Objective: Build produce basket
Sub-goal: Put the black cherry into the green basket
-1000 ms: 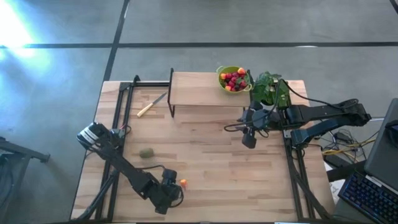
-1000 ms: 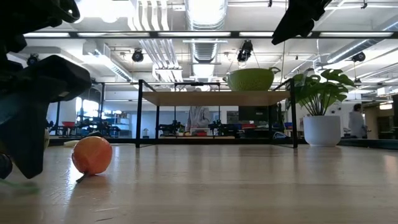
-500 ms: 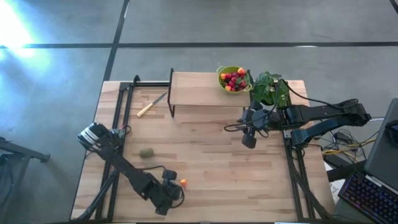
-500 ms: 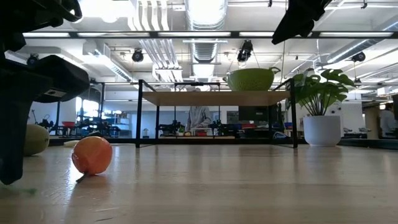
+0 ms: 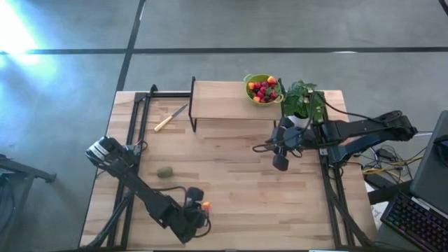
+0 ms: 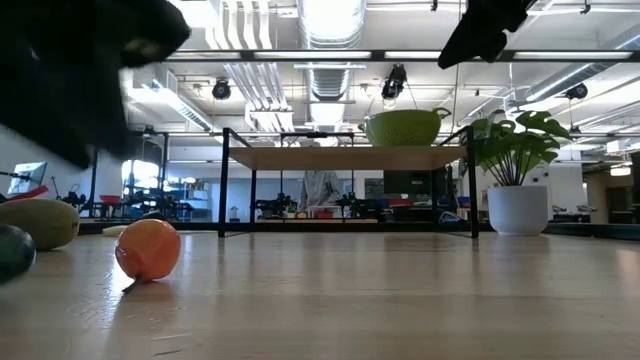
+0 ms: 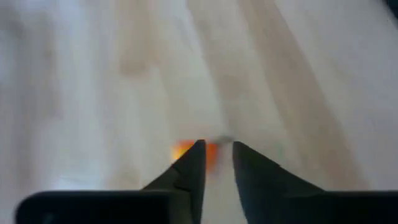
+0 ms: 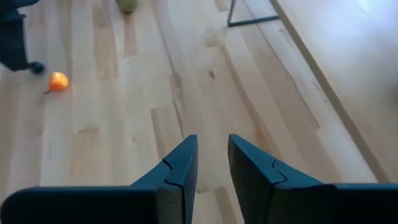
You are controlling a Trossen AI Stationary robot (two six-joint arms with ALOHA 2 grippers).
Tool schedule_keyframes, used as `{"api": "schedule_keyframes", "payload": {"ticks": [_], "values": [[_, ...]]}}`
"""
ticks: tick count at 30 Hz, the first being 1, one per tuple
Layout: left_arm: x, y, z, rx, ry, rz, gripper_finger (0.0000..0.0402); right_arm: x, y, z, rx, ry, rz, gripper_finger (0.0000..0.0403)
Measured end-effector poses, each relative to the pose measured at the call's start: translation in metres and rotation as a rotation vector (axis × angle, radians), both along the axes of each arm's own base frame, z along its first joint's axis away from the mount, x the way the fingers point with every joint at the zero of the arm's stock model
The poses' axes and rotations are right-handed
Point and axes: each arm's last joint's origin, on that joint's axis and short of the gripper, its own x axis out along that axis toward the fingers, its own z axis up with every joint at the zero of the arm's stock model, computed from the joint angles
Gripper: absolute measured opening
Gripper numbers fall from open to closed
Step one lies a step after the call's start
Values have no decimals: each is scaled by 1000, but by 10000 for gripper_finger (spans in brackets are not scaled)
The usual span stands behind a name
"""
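The lime-green produce basket (image 5: 262, 88) stands on its base on a raised wooden shelf (image 5: 217, 101) at the far side, with several red, orange and dark berries in it. One orange fruit (image 5: 206, 206) lies on the table near the front edge. A brownish-green kiwi (image 5: 165, 171) lies farther left. My left gripper (image 5: 199, 208) hovers just left of the orange fruit, above the table; its fingers (image 7: 193, 162) stand a narrow gap apart, and nothing is between them. Right of centre, high over the table, my right gripper (image 8: 211, 142) is narrowly open and holds nothing.
A potted plant (image 5: 302, 99) stands beside the basket at the far right. A yellow-handled knife (image 5: 170, 117) lies at the far left by the shelf's black frame. A dark round thing (image 6: 10, 252) rests on the table near the orange fruit. Bare wood spans the middle.
My left gripper has risen off the table beside the orange fruit; in the low view its dark finger has left the tabletop and uncovered the kiwi and a dark round thing. The orange fruit has stayed where it was.
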Motion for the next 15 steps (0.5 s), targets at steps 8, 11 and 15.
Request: {"api": "schedule_keyframes", "payload": {"ticks": [8, 11, 15], "values": [[3, -1, 16, 100, -35, -10, 10, -1, 14, -1, 10, -6, 61, 72], [1, -3, 19, 39, 5, 26, 5, -2, 17, -1, 12, -6, 78, 75], [-2, -3, 18, -47, 93, 43, 32, -2, 18, 0, 14, -14, 78, 88]]}}
